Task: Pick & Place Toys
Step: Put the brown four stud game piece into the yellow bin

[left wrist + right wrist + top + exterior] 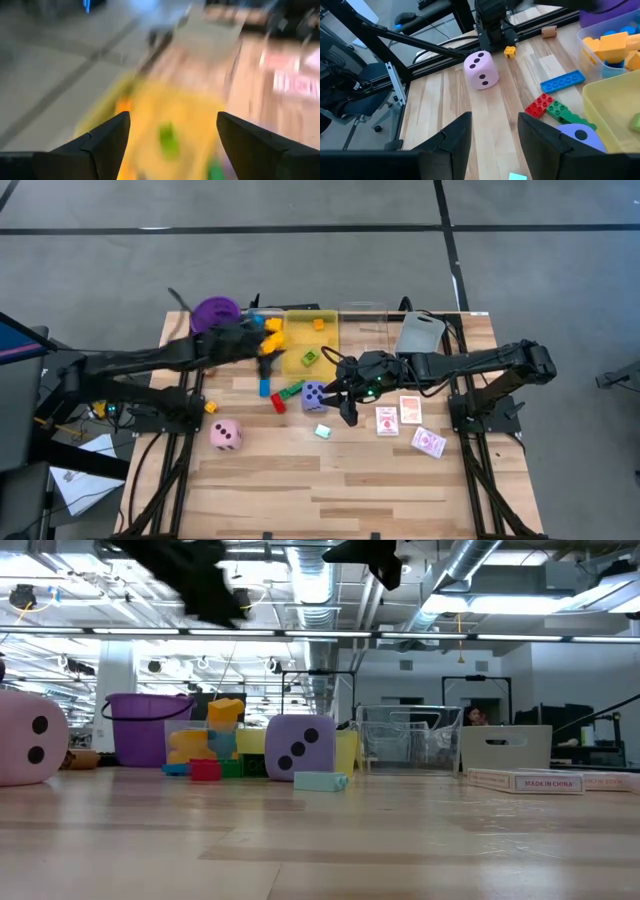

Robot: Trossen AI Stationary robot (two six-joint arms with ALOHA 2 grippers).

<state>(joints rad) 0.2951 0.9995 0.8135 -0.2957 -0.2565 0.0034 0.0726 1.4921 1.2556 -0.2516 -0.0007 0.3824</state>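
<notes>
My left gripper (270, 350) hangs open just left of the yellow tray (308, 340). The tray holds a green block (168, 140) and an orange block (318, 325). My right gripper (345, 405) hovers open over the table just right of the purple die (313, 393), with nothing between its fingers (455, 135). On the wood lie a blue block (562, 81), a red block (538, 105), a green block (565, 114), a teal block (322, 431), the pink die (481, 71) and three red-patterned cards (410, 408).
A purple cup (215, 312) stands at the far left, beside a small clear tray (610, 45) of yellow and blue blocks. A clear tray (365, 330) and a grey tray (418, 332) sit right of the yellow one. A small yellow block (211, 407) lies near the left edge.
</notes>
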